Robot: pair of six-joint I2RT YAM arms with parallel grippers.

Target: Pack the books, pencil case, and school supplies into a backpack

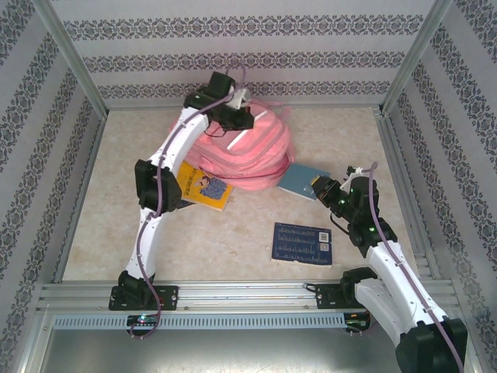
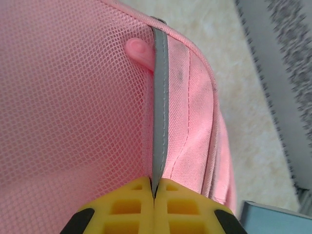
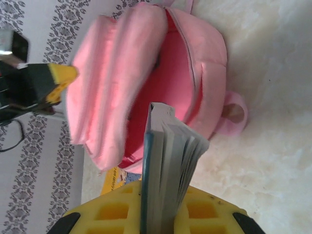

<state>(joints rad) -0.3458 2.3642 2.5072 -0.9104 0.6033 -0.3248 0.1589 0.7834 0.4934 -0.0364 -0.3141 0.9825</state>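
The pink backpack [image 1: 256,148] lies at the back middle of the table, its main opening [image 3: 178,58] gaping towards my right arm. My left gripper [image 2: 154,189] is shut on the backpack's grey reflective stripe [image 2: 160,97] beside the mesh pocket, at the bag's far side [image 1: 237,116]. My right gripper [image 3: 163,190] is shut on the plain teal-blue book [image 3: 168,141], held on edge just right of the bag [image 1: 299,180]. A yellow book [image 1: 203,186] lies at the bag's left front. A navy book [image 1: 303,242] lies flat nearer the front. The pencil case and school supplies are out of view.
Patterned walls and metal frame rails [image 1: 400,140] enclose the table on three sides. Bare tabletop [image 1: 233,241] stretches between the yellow and navy books. The left arm [image 1: 167,155] arches over the yellow book's left edge.
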